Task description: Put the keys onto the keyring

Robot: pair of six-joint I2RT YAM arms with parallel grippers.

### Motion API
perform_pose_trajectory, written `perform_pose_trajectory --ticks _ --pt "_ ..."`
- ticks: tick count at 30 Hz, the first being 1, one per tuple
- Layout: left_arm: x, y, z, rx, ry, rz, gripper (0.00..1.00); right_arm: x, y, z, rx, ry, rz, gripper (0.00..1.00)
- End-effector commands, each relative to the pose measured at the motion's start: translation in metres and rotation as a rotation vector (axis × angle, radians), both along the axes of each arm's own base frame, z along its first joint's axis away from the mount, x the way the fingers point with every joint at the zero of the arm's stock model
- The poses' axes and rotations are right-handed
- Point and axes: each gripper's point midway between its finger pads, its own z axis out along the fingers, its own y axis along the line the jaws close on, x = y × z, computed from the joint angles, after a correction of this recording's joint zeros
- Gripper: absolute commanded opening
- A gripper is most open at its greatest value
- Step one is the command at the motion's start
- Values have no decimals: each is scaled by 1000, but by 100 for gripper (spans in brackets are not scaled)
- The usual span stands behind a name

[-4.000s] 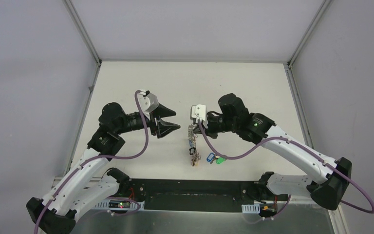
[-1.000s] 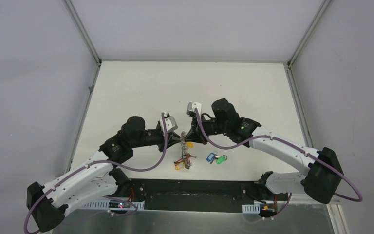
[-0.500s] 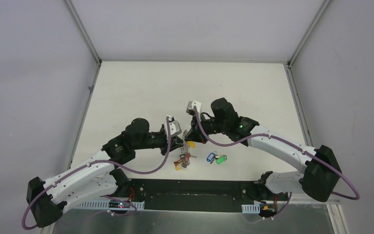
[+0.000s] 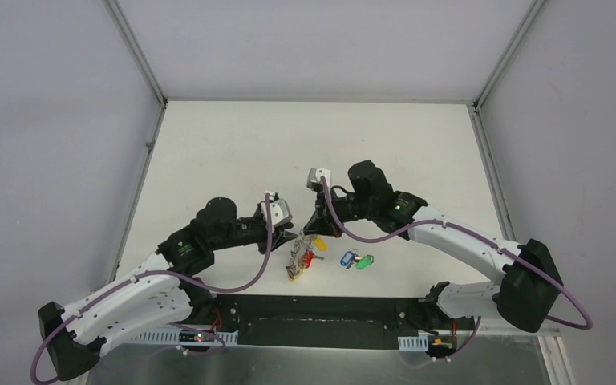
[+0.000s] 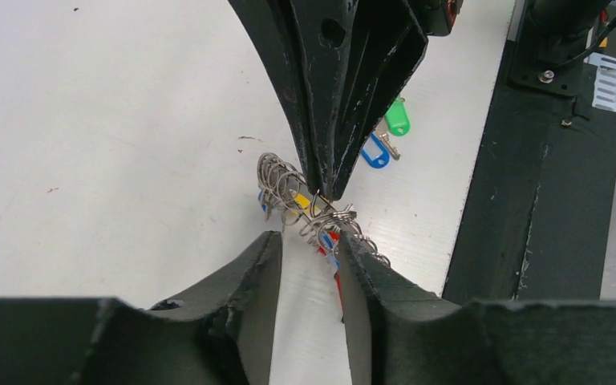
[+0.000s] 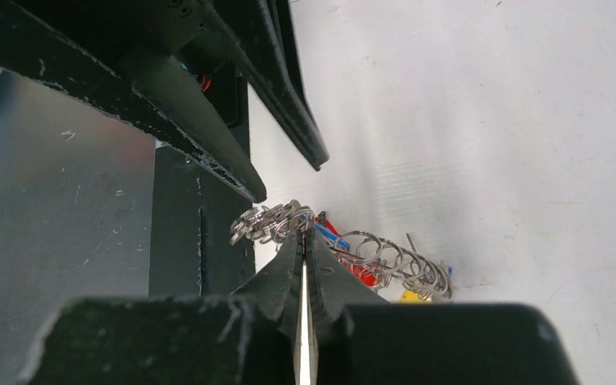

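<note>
The keyring (image 4: pixel 297 262), a chain-like silvery ring with red, yellow and blue tagged keys, hangs partly lifted near the table's front. My right gripper (image 4: pixel 314 233) is shut on its upper loops, seen close in the right wrist view (image 6: pixel 305 236) with the keyring (image 6: pixel 385 261) trailing to the right. My left gripper (image 5: pixel 308 239) is open just in front of the keyring (image 5: pixel 282 178); the ring is just beyond its fingertips. It is to the ring's left in the top view (image 4: pixel 292 236). The blue key (image 4: pixel 346 259) and green key (image 4: pixel 364 261) lie loose on the table to the right.
The black base plate (image 4: pixel 321 309) runs along the table's front edge, close below the keys. Grey walls with metal frame posts (image 4: pixel 140 60) enclose the white table (image 4: pixel 233 144).
My left gripper has drawn back a little to the left, away from the ring. The keyring now hangs stretched on a slant from my right gripper. The blue and green keys have not moved.
</note>
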Motion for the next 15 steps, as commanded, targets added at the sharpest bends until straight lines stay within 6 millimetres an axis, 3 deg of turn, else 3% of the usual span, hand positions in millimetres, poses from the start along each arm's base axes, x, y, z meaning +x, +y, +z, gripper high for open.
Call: perform_pose_trajectory --ticks 1,15 --pt "-8 -7 24 -13 -68 -80 36 -5 7 41 139 -109 89 0" --pt "13 -13 42 9 -100 -23 37 -17 5 44 172 -120 156 0"
